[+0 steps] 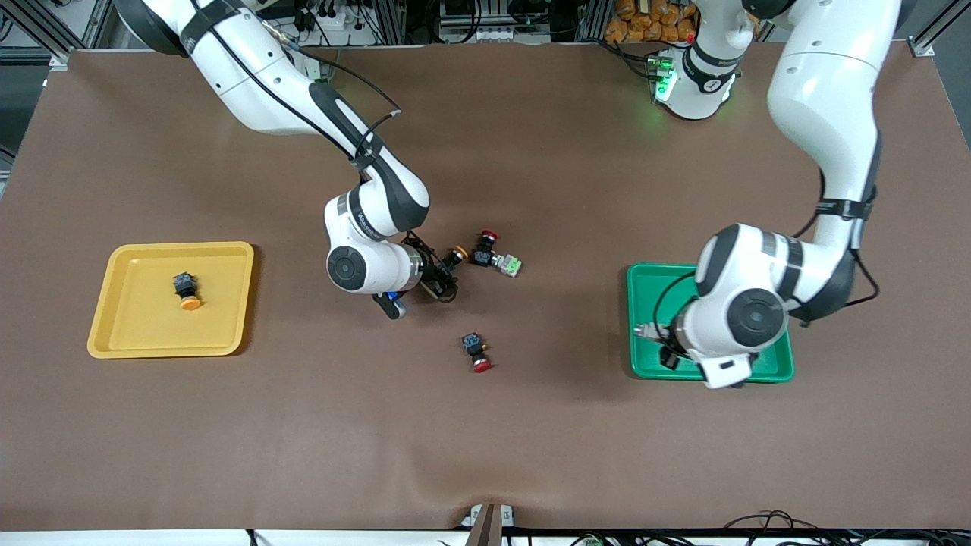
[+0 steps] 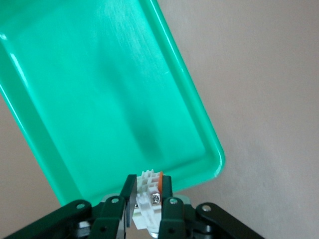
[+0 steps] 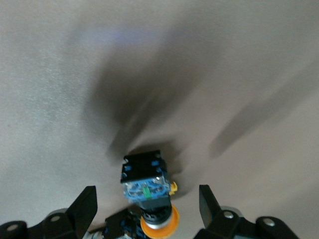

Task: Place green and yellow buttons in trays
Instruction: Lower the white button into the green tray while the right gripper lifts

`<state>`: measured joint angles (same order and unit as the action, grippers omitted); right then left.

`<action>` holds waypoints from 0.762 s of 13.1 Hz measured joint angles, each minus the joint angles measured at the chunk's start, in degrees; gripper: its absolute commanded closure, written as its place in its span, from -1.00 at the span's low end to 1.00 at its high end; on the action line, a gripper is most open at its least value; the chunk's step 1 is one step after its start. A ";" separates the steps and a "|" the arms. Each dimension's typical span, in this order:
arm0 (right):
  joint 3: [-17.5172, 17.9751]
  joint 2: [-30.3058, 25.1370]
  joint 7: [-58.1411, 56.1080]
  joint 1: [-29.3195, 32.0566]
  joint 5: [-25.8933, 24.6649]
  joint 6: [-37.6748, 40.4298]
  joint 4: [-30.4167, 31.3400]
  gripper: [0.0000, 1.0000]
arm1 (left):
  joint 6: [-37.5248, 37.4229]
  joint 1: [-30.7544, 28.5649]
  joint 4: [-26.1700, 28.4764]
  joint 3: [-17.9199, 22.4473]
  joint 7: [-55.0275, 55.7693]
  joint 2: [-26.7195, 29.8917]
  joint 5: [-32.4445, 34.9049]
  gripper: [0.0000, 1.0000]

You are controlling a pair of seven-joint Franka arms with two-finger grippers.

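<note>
Red-capped switches [image 1: 479, 353] beside right claw [image 1: 447, 274]

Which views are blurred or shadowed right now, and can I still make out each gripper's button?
Front view: evenly lit and sharp. Right wrist view: background smeared, dark soft shadows on the mat, yet the yellow button is readable between the open right gripper fingers. Left wrist view: streaky sheen and a dark shadow band on the green tray; the white-bodied button in the left gripper is clear.

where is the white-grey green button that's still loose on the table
In the front view the loose green button lies mid-table beside a red-capped switch, toward the left arm's end from the right end effector.
</note>
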<state>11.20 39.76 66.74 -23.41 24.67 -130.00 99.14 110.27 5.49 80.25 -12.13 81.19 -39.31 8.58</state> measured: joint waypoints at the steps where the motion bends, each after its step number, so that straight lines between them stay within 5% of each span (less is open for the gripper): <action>1: 0.01 0.18 0.00 -0.46 -0.30 -1.11 0.27 0.99 | -0.06 -1.11 0.10 0.01 -1.37 0.00 0.00 0.98; 5: -0.31 0.15 0.15 -0.25 -1.34 1.20 0.29 1.00 | -0.18 -3.83 1.19 0.27 -3.80 -0.08 0.00 0.91; 8: -0.84 -0.88 -3.99 4.55 -1.99 11.61 -0.85 1.00 | -0.23 -5.26 2.79 0.37 -6.30 -0.27 0.00 0.33; 10: -1.34 -2.81 -11.30 9.60 -2.73 19.39 -1.61 1.00 | -0.33 -6.13 3.45 0.38 -8.66 -0.53 0.00 -0.36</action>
<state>9.86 36.95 55.44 -13.81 21.94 -110.61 97.53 109.94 -0.64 83.70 -11.75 72.53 -39.84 8.58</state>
